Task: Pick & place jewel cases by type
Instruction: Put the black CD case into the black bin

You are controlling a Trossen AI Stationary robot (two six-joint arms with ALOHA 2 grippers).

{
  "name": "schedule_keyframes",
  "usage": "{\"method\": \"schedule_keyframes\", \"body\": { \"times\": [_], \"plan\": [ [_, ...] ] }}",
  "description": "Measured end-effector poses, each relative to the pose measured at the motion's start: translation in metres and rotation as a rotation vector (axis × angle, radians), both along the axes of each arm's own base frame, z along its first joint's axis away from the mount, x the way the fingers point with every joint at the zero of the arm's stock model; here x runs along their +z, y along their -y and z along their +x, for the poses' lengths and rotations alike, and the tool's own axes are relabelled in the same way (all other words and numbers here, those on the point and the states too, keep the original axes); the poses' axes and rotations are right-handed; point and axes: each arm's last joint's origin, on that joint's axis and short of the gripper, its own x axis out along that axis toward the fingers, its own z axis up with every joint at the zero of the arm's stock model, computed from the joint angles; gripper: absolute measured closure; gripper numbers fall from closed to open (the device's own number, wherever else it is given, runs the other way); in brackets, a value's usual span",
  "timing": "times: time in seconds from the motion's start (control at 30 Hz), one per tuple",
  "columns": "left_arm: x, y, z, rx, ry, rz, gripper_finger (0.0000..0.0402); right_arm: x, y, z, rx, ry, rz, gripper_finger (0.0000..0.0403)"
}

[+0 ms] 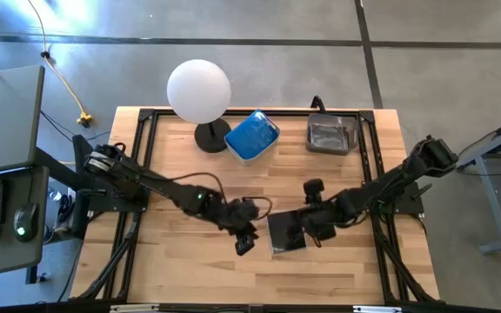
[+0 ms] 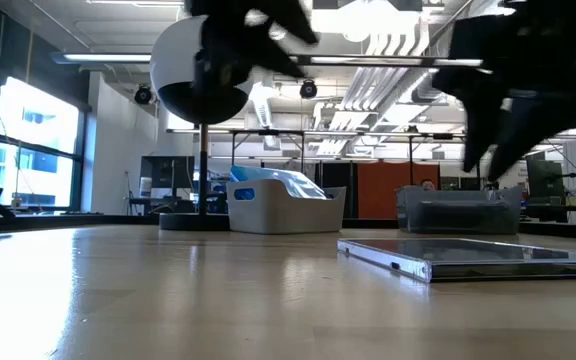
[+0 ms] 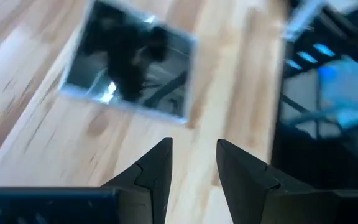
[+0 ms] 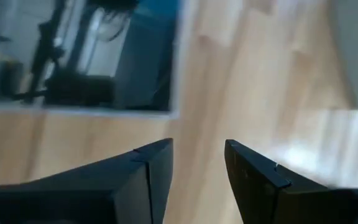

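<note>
Left gripper point(image 1: 245, 244) is seen empty, fingers narrowly parted. One clear jewel case point(image 1: 286, 233) is found flat on the table point(image 1: 181, 269), between both grippers. Right gripper point(image 1: 303, 230) is held above it, fingers narrowly parted. Two tubs point(image 1: 251, 136) are noted behind.

1. Left arm point(image 1: 159, 187) — matte black links joined by chunky rounded joints, with a small green light glowing near its forearm.
2. A thin black cable loops loosely above that arm's forearm and runs along to the wrist.
3. Left gripper point(image 3: 192, 163): two dark, wedge-shaped fingers with flat inner faces and angular, faceted outer edges.
4. Right arm point(image 1: 390, 187) — the same black build, ending at a bulky, boxy shoulder block near the table's edge.
5. Right gripper point(image 4: 197, 163): a matching pair of dark fingers, tapering to blunt tips, with a stepped ridge along each upper edge.
</note>
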Motion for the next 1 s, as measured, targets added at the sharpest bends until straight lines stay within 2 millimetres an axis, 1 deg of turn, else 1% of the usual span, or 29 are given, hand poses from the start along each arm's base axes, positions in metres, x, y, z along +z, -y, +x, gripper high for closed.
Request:
{"method": "schedule_keyframes", "body": {
  "times": [0.07,0.13,0.2,0.27,0.3,0.33,0.4,0.47,0.5,0.57,0.73,0.83,1.0],
  "plan": [
    [-0.016,0.004,-0.006,0.071,-0.016,-0.027,0.0278,-0.002,-0.007,-0.007,-0.009,-0.037,0.044,0.0263],
    [-0.037,0.008,-0.005,0.104,0.023,-0.082,0.0278,-0.007,-0.014,-0.011,-0.013,-0.036,0.108,0.0263],
    [-0.06,0.008,-0.008,0.081,0.034,-0.105,0.0278,-0.017,-0.021,-0.015,-0.004,-0.014,0.171,0.0263],
    [-0.077,0.009,-0.005,0.018,0.085,-0.125,0.0278,-0.032,-0.026,-0.021,0.025,-0.007,0.247,0.0263],
    [-0.085,0.005,-0.007,-0.005,0.074,-0.111,0.0278,-0.039,-0.026,-0.024,0.036,0.001,0.275,0.0263],
    [-0.092,0.003,-0.009,-0.027,0.062,-0.09,0.0278,-0.046,-0.026,-0.027,0.032,0.023,0.305,0.0263],
    [-0.103,0.003,-0.004,-0.045,0.066,-0.078,0.0278,-0.056,-0.025,-0.03,0.008,0.07,0.347,0.0262],
    [-0.109,-0.002,-0.003,-0.022,0.044,-0.06,0.0278,-0.064,-0.023,-0.032,-0.001,0.113,0.375,0.0262],
    [-0.111,-0.002,0.0,-0.014,0.055,-0.058,0.0278,-0.066,-0.023,-0.033,0.002,0.134,0.387,0.0262],
    [-0.114,-0.005,0.0,0.004,0.036,-0.044,0.0278,-0.069,-0.021,-0.033,0.0,0.175,0.402,0.0262],
    [-0.117,-0.006,-0.001,0.034,0.035,0.015,0.0278,-0.076,-0.015,-0.036,-0.008,0.192,0.406,0.0262],
    [-0.116,-0.009,0.002,0.076,0.066,0.047,0.0278,-0.077,-0.014,-0.035,0.026,0.23,0.405,0.0262],
    [-0.119,-0.029,0.01,0.235,0.028,-0.164,0.0278,-0.079,-0.014,-0.034,0.087,0.288,0.402,0.0262]
  ]
}}
